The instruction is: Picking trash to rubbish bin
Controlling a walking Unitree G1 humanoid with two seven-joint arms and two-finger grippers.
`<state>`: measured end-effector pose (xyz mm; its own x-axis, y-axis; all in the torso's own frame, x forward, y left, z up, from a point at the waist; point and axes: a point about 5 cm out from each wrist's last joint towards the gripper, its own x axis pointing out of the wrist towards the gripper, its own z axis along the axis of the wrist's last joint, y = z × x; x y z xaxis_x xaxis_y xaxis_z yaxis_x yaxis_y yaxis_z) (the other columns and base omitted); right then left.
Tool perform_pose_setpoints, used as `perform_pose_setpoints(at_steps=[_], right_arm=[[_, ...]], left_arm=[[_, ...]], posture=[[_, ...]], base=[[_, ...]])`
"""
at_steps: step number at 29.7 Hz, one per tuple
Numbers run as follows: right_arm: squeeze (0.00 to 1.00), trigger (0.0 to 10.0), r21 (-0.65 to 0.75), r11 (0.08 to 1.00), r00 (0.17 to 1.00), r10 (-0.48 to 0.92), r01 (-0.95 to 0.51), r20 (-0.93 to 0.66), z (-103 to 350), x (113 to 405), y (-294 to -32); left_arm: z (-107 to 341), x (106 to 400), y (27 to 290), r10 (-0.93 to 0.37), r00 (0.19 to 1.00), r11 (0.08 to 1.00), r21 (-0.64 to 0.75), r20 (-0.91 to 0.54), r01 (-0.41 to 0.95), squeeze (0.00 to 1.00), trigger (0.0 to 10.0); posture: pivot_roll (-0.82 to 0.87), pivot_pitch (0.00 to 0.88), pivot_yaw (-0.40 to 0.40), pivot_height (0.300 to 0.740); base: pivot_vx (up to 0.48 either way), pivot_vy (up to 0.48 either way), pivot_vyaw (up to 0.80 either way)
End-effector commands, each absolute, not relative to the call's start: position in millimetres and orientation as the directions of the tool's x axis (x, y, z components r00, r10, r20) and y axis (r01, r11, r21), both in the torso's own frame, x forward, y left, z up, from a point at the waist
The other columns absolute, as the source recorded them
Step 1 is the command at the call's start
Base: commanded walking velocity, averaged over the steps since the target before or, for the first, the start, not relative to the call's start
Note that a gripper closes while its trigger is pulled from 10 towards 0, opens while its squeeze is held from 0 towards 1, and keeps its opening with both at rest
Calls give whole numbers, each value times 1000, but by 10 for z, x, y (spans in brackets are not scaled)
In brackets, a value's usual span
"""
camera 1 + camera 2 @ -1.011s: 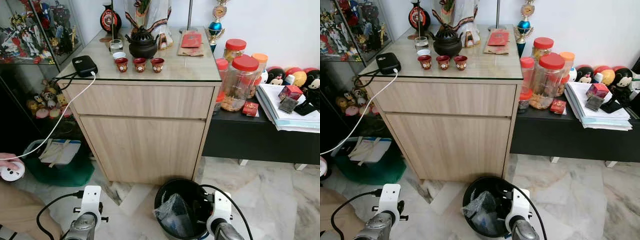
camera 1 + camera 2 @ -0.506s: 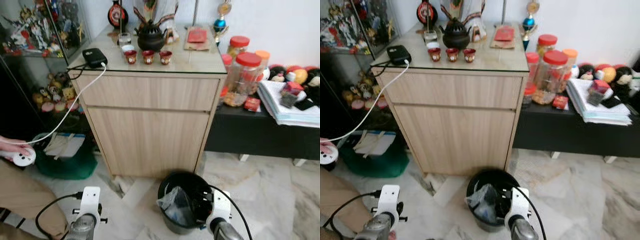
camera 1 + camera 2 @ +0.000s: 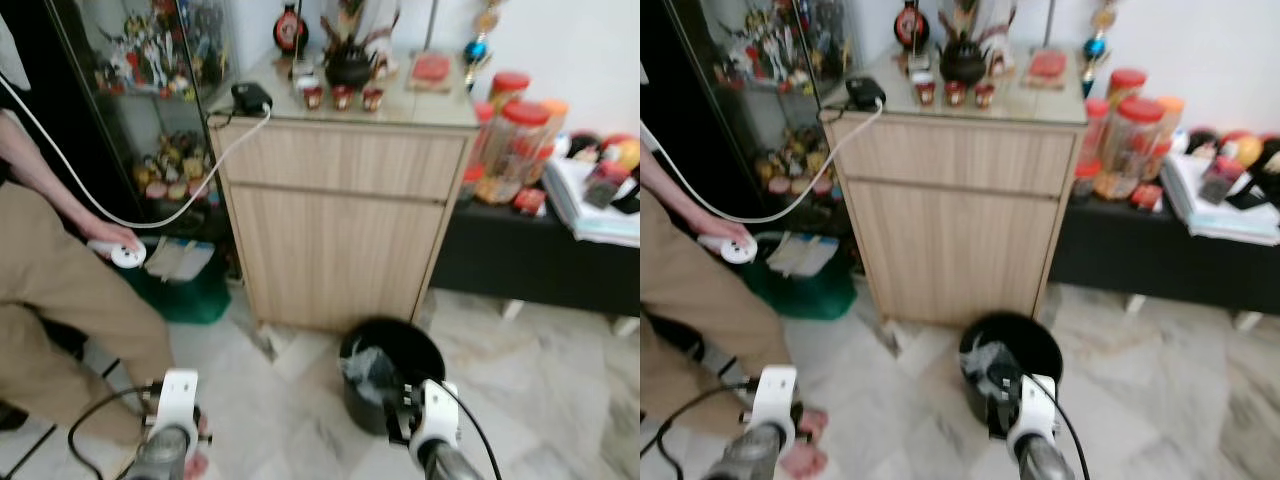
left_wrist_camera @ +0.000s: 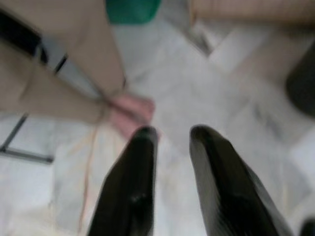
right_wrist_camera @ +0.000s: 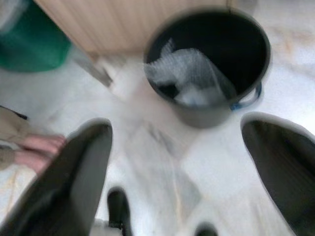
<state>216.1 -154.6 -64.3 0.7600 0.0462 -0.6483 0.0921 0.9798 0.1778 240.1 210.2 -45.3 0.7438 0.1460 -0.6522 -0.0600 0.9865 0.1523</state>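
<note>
A black rubbish bin stands on the marble floor in front of the wooden cabinet, with crumpled clear plastic lying inside it. In the right wrist view my right gripper is wide open and empty, hovering a little short of the bin and its plastic. My left gripper hangs over bare floor with a narrow gap between its fingers and nothing held. A person's bare foot is just beyond it.
A person in khaki trousers sits at the left, holding a white device near a white cable. A wooden cabinet, a green bag, a glass display case and a low black bench ring the floor.
The whole view has drawn back and swung, so the cabinet and bin look farther and more of the person shows at the left. The bin and plastic have not moved.
</note>
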Motion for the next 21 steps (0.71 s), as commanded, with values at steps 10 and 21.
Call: perform_pose_setpoints(at_steps=[10,21], right_arm=[[0,10000,178,980,753,50,90,-656,-657,2141,-1530],[0,10000,179,979,753,45,97,-657,-660,2136,-1534]], left_arm=[[-488,2345,2134,156,728,984,165,-668,-60,0,10000],[-483,2350,2134,158,732,985,158,-663,-69,0,10000]], posture=[[2,0,16,740],[1,1,18,740]], base=[[-212,0,0],[0,0,0]])
